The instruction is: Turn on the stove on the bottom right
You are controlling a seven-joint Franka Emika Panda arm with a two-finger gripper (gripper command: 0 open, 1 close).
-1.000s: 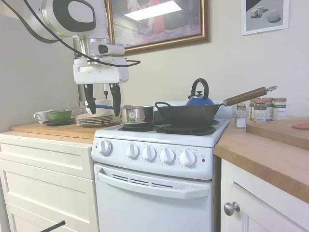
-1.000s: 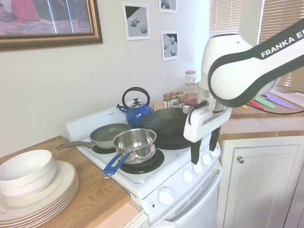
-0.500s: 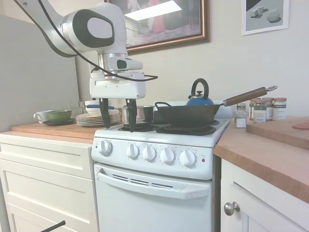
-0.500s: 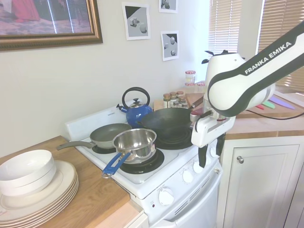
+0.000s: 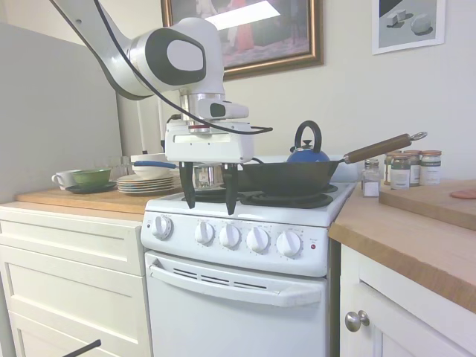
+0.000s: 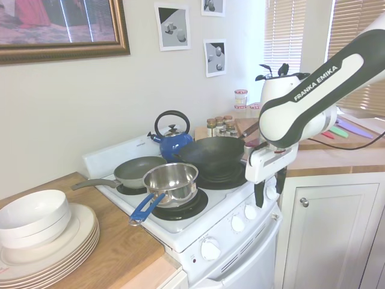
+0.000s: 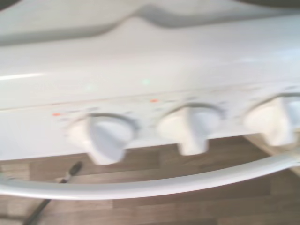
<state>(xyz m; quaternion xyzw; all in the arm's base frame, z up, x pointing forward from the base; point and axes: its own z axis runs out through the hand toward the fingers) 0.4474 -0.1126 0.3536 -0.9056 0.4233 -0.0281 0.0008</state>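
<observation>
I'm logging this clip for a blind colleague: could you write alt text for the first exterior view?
A white robot arm holds its open gripper just above the front edge of a narrow white stove, over the left end of its row of five knobs. A black wok, a blue kettle and a steel pot sit on the burners.

"FRANKA EMIKA" in white letters on the robot arm's (image 6: 313, 84) dark band

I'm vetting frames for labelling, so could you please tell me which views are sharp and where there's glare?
First exterior view: sharp, ceiling-light glare on the framed picture. Second exterior view: sharp, bright window blinds. Wrist view: soft and smeared, the stove knobs lack crisp edges.
</observation>
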